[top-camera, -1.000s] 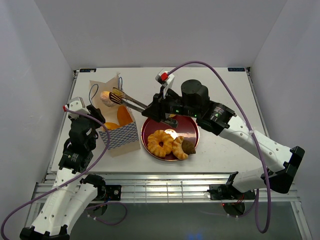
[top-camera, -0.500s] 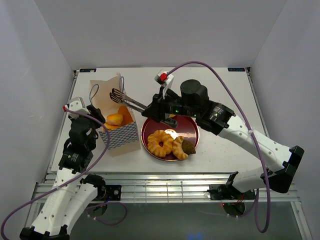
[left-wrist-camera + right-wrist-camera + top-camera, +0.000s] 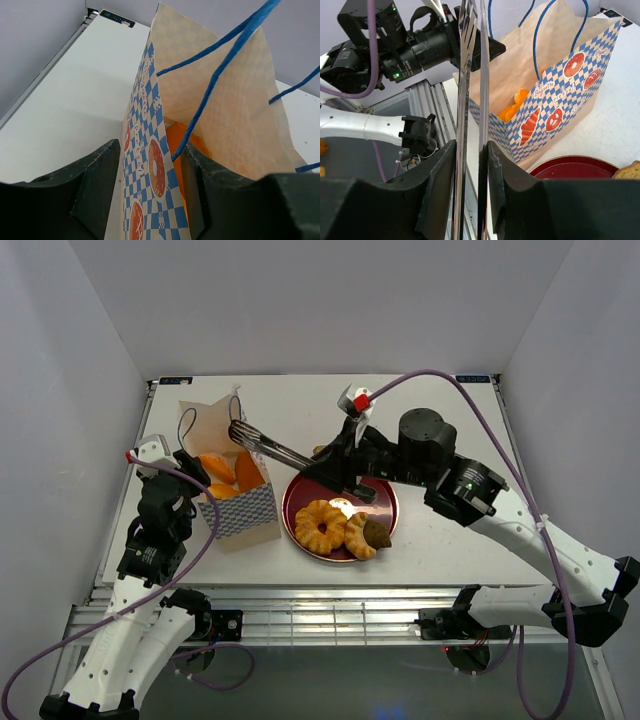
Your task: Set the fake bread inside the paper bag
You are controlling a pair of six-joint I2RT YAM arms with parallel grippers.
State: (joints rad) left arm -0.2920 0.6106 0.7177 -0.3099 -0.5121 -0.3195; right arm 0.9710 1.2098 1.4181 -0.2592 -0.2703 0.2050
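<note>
The paper bag (image 3: 243, 512) stands upright at the table's left, with orange fake bread (image 3: 216, 468) inside it. My left gripper (image 3: 197, 478) is part open around the bag's left wall (image 3: 150, 165), one finger inside and one outside. My right gripper (image 3: 335, 465) is shut on metal tongs (image 3: 265, 445). The tongs' empty tips hang over the bag's far right rim. The right wrist view shows the tongs (image 3: 470, 75) between my fingers (image 3: 471, 150) and the bag (image 3: 555, 100) beyond. A ring-shaped bread (image 3: 322, 526), a roll (image 3: 357, 537) and a dark chunk (image 3: 377, 531) lie on the plate.
The round dark-red plate (image 3: 385, 502) sits just right of the bag, under my right wrist. White walls enclose the table on the left, right and back. The aluminium rail runs along the near edge (image 3: 330, 600).
A second ago the tongs held a bread over the bag. They let it drop inside, and the right arm has since drawn back to the right with empty tongs. The left arm has not moved.
</note>
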